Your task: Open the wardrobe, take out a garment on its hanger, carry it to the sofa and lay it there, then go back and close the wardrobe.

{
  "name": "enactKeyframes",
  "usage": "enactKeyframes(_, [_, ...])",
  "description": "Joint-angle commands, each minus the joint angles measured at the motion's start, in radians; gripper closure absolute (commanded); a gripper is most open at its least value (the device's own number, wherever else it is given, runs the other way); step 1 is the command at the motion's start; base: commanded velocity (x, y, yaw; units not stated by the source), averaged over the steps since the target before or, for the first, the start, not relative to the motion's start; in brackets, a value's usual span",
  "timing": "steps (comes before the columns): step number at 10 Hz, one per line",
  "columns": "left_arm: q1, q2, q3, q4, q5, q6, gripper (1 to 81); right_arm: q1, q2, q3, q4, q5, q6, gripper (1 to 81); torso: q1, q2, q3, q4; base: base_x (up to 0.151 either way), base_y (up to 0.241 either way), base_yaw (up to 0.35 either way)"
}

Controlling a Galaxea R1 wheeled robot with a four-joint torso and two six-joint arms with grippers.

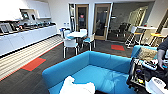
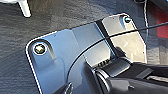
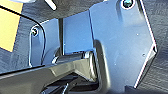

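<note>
White garment [image 1: 77,87] on blue sofa [image 1: 105,67] in head view, claw states unreadable from wrist views

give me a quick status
Grippers: can't tell. White garment lying on the blue sofa seat. Person with control rig at right.

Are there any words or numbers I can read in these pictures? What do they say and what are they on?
No text can be read anywhere.
Red sign in the far doorway: too blurred to read.
Wall-mounted screens above the counter: too small to tell.
Blue sofa and white garment on it: no print visible.
</note>
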State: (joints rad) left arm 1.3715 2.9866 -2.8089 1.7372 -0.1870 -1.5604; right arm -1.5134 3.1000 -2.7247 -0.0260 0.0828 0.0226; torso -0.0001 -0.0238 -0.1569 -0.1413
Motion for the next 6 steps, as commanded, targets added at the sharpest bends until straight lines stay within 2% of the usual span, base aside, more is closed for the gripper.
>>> enactKeyframes(1, [-0.048,-0.007,-0.003,0.007,0.035,-0.001,1.0,0.031,0.007,0.004,-0.005,-0.057,-0.003,1.0,0.0,0.0,0.0,0.0,0.0,0.0,0.0])
enactKeyframes(6, [-0.048,-0.012,-0.003,0.013,0.023,0.003,1.0,0.028,0.005,0.004,-0.002,-0.057,-0.003,1.0,0.0,0.0,0.0,0.0,0.0,0.0,0.0])
